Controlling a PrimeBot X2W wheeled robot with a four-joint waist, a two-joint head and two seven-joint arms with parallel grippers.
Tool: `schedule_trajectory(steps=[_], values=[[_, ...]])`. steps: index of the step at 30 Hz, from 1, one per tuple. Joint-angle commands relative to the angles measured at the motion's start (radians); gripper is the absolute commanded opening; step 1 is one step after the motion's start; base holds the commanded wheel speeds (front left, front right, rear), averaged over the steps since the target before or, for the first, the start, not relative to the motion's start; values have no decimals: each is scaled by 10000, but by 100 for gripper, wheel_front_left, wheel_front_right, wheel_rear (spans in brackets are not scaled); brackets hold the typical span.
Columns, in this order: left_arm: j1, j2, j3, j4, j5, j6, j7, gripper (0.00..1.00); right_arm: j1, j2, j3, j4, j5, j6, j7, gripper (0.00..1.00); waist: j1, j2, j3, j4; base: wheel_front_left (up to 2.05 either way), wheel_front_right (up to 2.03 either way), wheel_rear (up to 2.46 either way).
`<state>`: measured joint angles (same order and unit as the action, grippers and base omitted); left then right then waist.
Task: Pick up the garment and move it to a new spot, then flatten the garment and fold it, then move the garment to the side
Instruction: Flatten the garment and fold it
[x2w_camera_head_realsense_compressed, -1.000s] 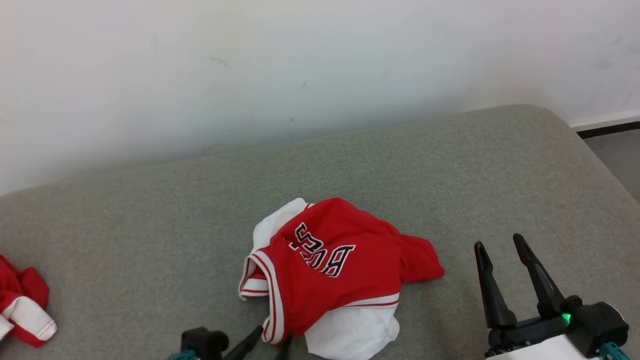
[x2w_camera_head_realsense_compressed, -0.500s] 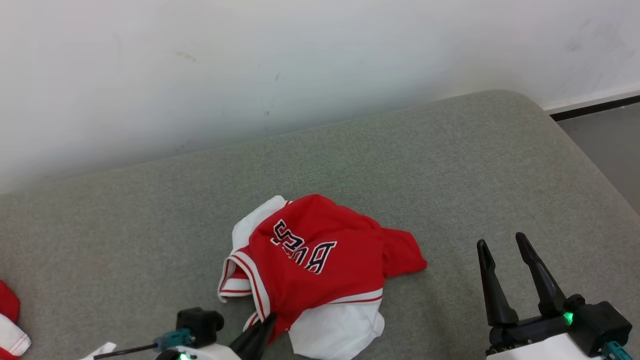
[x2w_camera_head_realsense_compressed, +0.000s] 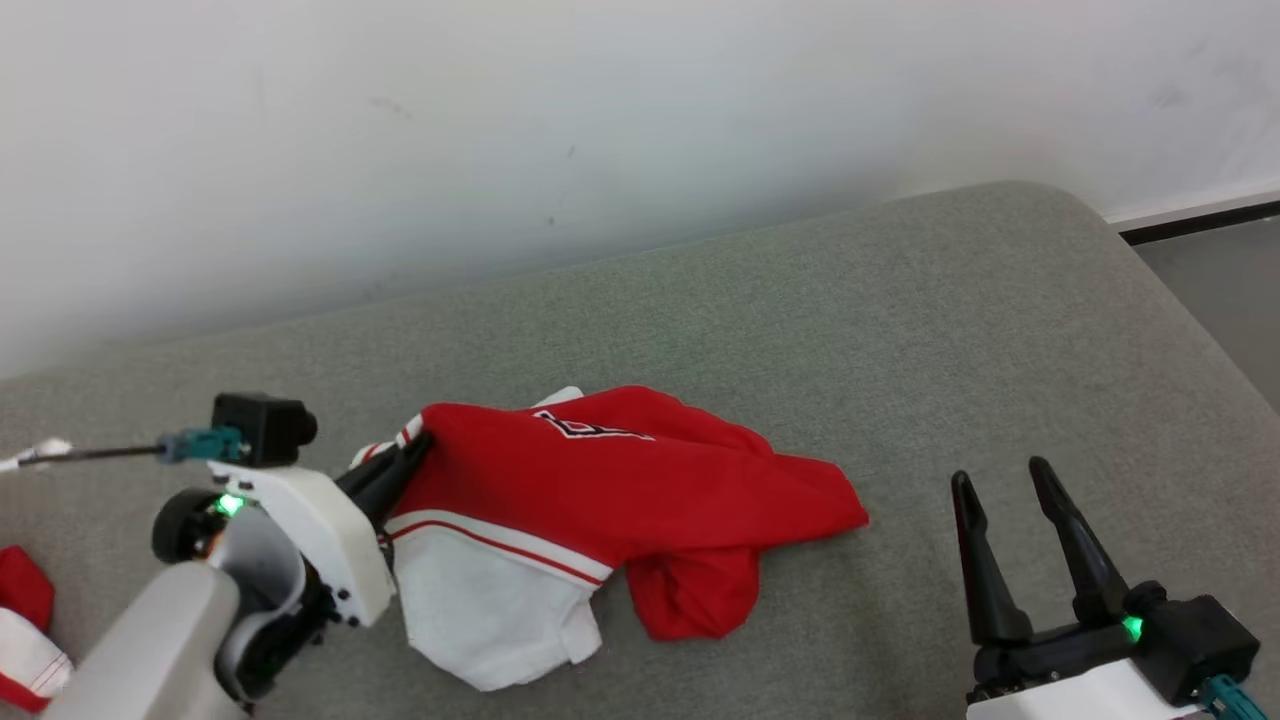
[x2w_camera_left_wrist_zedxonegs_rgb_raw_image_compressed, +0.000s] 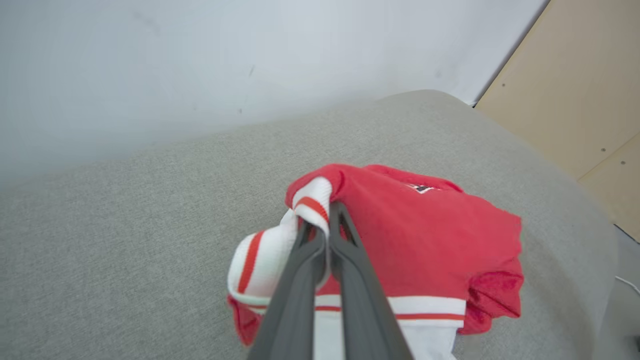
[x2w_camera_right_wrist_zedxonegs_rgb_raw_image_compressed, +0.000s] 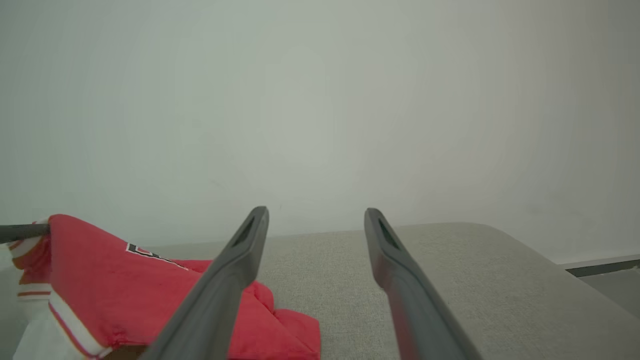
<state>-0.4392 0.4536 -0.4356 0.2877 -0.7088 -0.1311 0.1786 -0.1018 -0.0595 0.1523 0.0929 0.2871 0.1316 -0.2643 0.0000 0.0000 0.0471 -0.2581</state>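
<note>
Garment (x2w_camera_head_realsense_compressed: 620, 480), rumpled red-and-white cloth, on coarse grey cushion (x2w_camera_head_realsense_compressed: 900, 330)

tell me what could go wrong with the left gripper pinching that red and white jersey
The left gripper pinches only a narrow bit of striped trim on the red and white fabric jersey; it could slip out when lifted. The rest lies bunched on the grey upholstered surface, so dragging may crumple it further.
</note>
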Motion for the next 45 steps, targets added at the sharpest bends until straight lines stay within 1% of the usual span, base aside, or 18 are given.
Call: schedule_trajectory(steps=[1,3,5,7,10,11,12,13,17,21,25,28,31,35,38,41,44,45], values=[[-228,137,-71,249,-126,16,143,0,-95,-5,60,16,-32,-18,0,100,0,0,75,-78,0,0,0],[-858,400,-373,969,-433,15,480,0,-233,-12,156,32,20,-18,0,100,0,0,200,-226,0,0,0],[-1298,468,-662,1686,-861,14,783,0,-298,1,207,62,51,-18,0,100,0,0,330,-402,0,0,0],[-1740,677,-1008,2316,-1041,15,902,0,-411,16,237,89,94,-18,0,100,0,0,478,-569,0,0,0],[-2249,742,-1464,3149,-1293,15,631,0,-529,39,300,165,166,-18,0,100,0,0,643,-758,0,0,0],[-2371,727,-1589,3408,-1395,15,533,11,-565,41,325,194,189,-18,0,100,0,0,662,-788,0,0,0],[-2478,692,-1702,3661,-1510,15,433,45,-597,45,347,217,205,-18,0,100,0,0,674,-808,0,0,0],[-2584,661,-1849,3854,-1614,15,322,100,-621,52,375,250,221,-18,0,100,0,0,678,-818,0,0,0],[-2889,662,-2468,4051,-1877,15,-217,100,-590,64,390,344,217,-18,0,100,0,0,511,-646,0,0,0],[-3111,978,-3118,3781,-1961,17,-802,100,-407,68,368,466,180,-18,0,100,0,0,193,-251,0,0,0],[-3061,1264,-3256,3420,-1966,16,-1799,100,-242,-9,365,539,161,-18,0,100,0,0,-92,186,0,0,0],[-2621,1244,-3091,3120,-1997,88,-2608,100,-68,-84,278,566,147,-18,0,100,0,0,-260,497,0,0,0],[-2047,1274,-2953,2563,-1893,611,-3293,100,86,-131,163,517,138,-18,0,100,0,0,-356,749,0,0,0],[-845,1180,-2687,1436,-1751,1690,-4127,100,244,-153,48,464,175,-19,0,100,0,0,-481,957,0,0,0],[347,992,-2226,420,-1848,2582,-4365,100,256,-180,36,381,164,-19,0,100,0,0,-559,979,0,0,0],[1594,769,-1977,-438,-1883,3305,-4432,100,335,-222,-28,327,183,-19,0,100,0,0,-611,1005,0,0,0],[2360,439,-2068,-984,-2106,3575,-4416,100,391,-295,-13,364,163,-19,0,100,0,0,-606,1041,0,0,0],[2520,365,-2172,-1037,-2193,3558,-4293,100,384,-315,1,374,162,-19,0,100,0,0,-602,1053,0,0,0]])
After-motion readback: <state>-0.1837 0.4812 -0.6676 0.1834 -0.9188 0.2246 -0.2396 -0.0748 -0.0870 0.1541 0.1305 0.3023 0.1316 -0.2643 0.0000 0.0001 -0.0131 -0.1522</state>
